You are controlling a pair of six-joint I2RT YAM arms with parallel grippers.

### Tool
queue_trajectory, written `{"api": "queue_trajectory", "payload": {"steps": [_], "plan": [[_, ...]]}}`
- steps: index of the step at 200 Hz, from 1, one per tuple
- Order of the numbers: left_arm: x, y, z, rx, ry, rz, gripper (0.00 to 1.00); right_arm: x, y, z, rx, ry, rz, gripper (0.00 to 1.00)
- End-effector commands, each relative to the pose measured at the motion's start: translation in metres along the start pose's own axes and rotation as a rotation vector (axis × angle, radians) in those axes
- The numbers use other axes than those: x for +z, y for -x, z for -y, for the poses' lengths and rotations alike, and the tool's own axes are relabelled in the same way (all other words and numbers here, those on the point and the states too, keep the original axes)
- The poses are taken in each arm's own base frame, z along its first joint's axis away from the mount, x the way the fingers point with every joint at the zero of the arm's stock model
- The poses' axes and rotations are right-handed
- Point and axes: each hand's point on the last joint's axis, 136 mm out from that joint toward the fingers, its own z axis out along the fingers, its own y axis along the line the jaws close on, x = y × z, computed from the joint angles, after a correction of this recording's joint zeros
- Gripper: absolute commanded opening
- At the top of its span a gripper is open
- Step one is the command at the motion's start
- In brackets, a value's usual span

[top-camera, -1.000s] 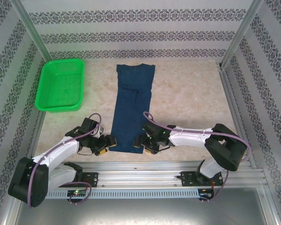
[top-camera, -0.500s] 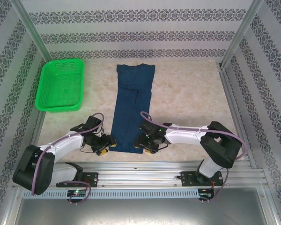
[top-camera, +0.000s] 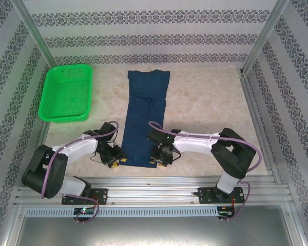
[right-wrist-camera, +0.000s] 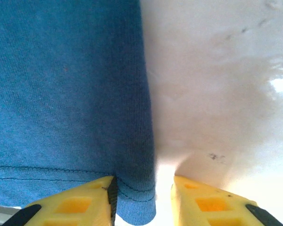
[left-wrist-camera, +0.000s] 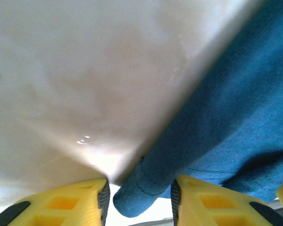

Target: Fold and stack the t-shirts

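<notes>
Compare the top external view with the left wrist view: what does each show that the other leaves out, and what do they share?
Top external view: the whole t-shirt lying flat as a long strip, the green basket at the far left of the table, and the right gripper at the shirt's near right corner. Left wrist view: the yellow fingers standing apart, the stitching at the shirt's near left corner between them. Shared: the t-shirt, the table and the left gripper.

From above I can see the shirt's (top-camera: 146, 110) near corners between the fingertips of my left hand (top-camera: 116, 159) and right hand (top-camera: 157, 160). Both wrist cameras crop the fingers (left-wrist-camera: 70, 205) at the bottom edge and most of the shirt.
</notes>
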Motion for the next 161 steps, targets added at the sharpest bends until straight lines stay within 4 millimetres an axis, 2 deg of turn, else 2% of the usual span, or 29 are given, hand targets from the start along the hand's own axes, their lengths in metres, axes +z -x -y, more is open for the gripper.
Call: {"api": "queue_trajectory", "payload": {"steps": [1,34,63,85,95,135,161], "plan": [[0.004,0.021,0.096,0.274,-0.335,0.081,0.35,0.01,-0.006,-0.061,-0.122,0.199,-0.034,0.29],[-0.005,0.015,0.104,0.304,-0.349,0.07,0.23,0.002,-0.006,-0.067,-0.127,0.218,-0.045,0.16],[-0.005,0.008,0.095,0.306,-0.328,0.058,0.16,-0.001,-0.009,-0.064,-0.134,0.215,-0.066,0.08],[-0.01,0.001,0.083,0.302,-0.313,0.068,0.04,-0.005,-0.014,-0.055,-0.131,0.212,-0.075,0.0],[-0.013,-0.002,0.076,0.303,-0.297,0.076,0.0,-0.008,-0.017,-0.048,-0.124,0.206,-0.076,0.0],[-0.019,-0.019,0.046,0.258,-0.276,0.094,0.0,-0.024,-0.027,-0.018,-0.104,0.175,-0.066,0.0],[-0.022,-0.033,0.035,0.221,-0.299,0.104,0.0,-0.034,-0.034,-0.001,-0.089,0.163,-0.061,0.0]]}}
